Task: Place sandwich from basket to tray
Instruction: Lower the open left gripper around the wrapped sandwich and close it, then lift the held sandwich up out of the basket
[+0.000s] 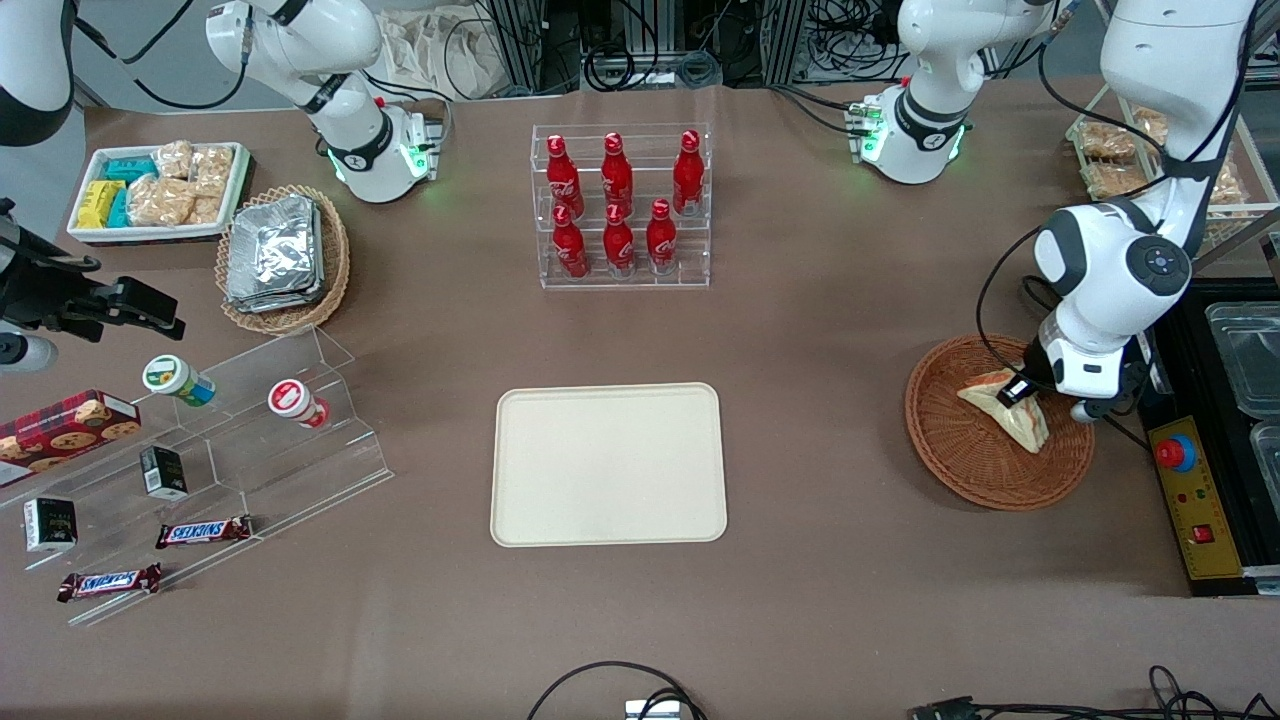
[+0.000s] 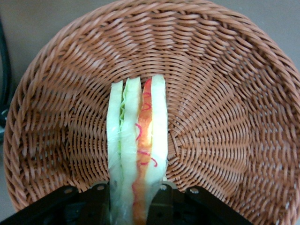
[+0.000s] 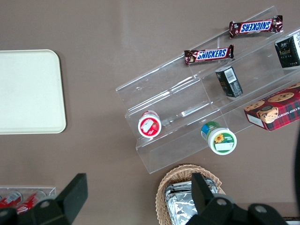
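The sandwich (image 1: 1010, 410), a wedge of white bread with green and red-orange filling (image 2: 138, 140), rests in the round reddish-brown wicker basket (image 1: 960, 455) toward the working arm's end of the table. My gripper (image 1: 1018, 390) is down inside the basket (image 2: 225, 93), at the end of the sandwich farther from the front camera. In the left wrist view the gripper (image 2: 136, 204) has one black finger (image 2: 96, 204) pressed on each flat side of the wrapped wedge, which narrows between them. The cream-beige tray (image 1: 608, 463) lies bare at the table's middle.
A black control box (image 1: 1195, 490) with a red button sits close beside the basket, with clear containers (image 1: 1245, 340) next to it. A rack of red bottles (image 1: 620, 205) stands farther from the front camera than the tray. A tan basket of foil packets (image 1: 283, 255) and an acrylic snack stand (image 1: 200, 470) lie toward the parked arm's end.
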Action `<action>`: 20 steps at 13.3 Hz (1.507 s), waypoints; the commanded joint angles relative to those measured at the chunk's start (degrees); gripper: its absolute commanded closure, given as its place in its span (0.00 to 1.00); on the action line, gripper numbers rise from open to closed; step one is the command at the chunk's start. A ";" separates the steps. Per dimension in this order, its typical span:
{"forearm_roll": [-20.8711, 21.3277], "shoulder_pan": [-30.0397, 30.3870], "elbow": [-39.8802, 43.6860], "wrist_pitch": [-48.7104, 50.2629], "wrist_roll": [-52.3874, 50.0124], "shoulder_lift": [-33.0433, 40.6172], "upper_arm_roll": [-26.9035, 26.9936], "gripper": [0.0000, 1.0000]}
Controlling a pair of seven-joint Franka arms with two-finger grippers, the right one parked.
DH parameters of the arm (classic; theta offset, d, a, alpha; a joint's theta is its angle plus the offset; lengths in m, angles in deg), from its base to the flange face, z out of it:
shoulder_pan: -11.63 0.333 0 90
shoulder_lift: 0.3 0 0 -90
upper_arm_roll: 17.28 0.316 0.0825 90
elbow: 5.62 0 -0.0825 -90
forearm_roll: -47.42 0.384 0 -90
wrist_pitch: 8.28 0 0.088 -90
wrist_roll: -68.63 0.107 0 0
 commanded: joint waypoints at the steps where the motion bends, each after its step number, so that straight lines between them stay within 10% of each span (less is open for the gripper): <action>1: 0.54 -0.88 0.74 2.66 8.45 2.27 -0.88 0.84; 7: 1.06 -3.16 3.80 7.55 27.55 5.09 -2.29 0.84; 20: 3.61 -19.68 40.27 42.20 18.18 -1.41 -2.38 0.82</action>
